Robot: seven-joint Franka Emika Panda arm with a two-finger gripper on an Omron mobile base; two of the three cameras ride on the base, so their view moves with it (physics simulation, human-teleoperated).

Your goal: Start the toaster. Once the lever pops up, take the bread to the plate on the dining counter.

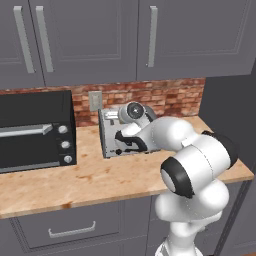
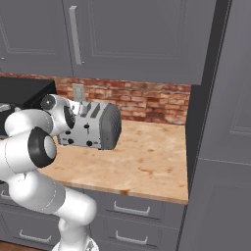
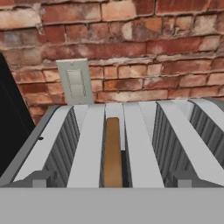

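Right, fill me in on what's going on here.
The arm is reaching over the toaster on the wood counter by the brick wall. Its open fingers hover just above the slots, holding nothing. The bread sits upright in a middle slot, top edge showing. A black toaster oven stands beside the toaster. Whether the levers are down can't be told, and the bread hasn't been taken out.
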